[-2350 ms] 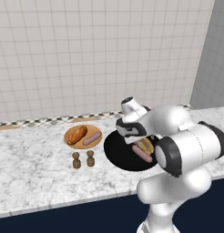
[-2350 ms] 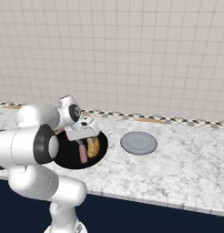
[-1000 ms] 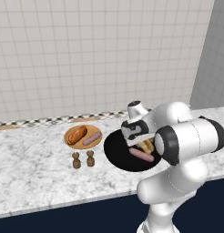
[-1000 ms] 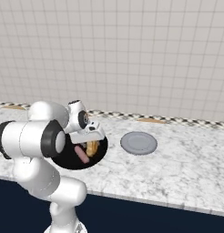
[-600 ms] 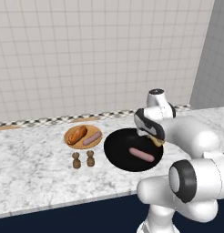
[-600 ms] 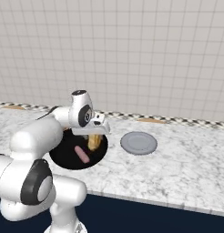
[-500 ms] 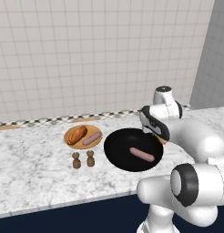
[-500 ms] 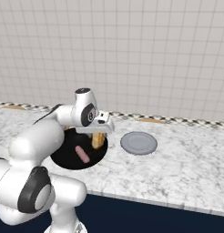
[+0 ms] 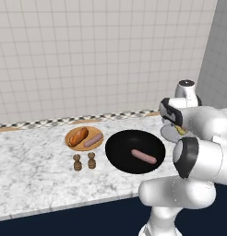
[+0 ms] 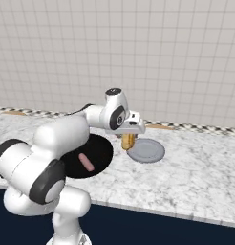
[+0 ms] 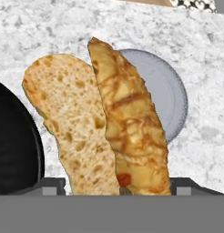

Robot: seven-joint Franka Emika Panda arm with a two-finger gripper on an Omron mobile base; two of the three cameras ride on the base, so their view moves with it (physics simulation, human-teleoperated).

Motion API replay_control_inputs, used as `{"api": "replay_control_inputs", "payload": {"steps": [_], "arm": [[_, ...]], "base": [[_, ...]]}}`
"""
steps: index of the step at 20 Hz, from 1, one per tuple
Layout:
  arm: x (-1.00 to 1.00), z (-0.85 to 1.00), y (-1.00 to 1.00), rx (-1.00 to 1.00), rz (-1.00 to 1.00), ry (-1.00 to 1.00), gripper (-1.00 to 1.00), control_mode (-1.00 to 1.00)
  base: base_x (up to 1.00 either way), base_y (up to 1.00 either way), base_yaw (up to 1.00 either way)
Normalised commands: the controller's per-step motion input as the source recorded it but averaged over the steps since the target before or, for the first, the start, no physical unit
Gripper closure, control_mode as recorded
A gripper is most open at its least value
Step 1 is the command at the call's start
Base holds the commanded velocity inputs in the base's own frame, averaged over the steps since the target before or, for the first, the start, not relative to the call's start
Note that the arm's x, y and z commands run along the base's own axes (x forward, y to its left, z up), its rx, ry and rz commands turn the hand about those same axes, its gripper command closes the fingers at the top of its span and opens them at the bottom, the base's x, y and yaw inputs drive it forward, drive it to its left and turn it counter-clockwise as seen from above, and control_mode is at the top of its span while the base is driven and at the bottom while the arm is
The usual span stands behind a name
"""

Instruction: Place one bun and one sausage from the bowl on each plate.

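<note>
Bun held above the near edge of the grey plate

The gripper (image 10: pixel 128 139) is clamped on the bun (image 11: pixel 102 123); in the right base view the bun hangs with its long axis upright, just over the left rim of the grey plate (image 10: pixel 149 150); in the hand view it runs lengthwise away from the fingers, split open; one sausage (image 9: pixel 144 156) lies slantwise in the black bowl (image 9: pixel 123 146); the wooden plate (image 9: pixel 74 143) carries a bun and a sausage side by side, both angled alike.

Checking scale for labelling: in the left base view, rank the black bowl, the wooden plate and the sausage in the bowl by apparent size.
1. Black bowl
2. Wooden plate
3. Sausage
</note>
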Motion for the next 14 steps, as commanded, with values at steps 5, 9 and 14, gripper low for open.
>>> {"api": "replay_control_inputs", "payload": {"steps": [5,9,14], "arm": [[0.54,-0.44,-0.75,0.0,0.0,0.0,1.0,-1.0],[0.1,-0.57,-0.61,0.0,0.0,0.0,1.0,-1.0],[0.22,-0.46,-0.34,0.0,0.03,0.01,1.0,-1.0]], "base": [[0.0,0.0,0.0],[0.0,0.0,0.0],[0.0,0.0,0.0]]}}
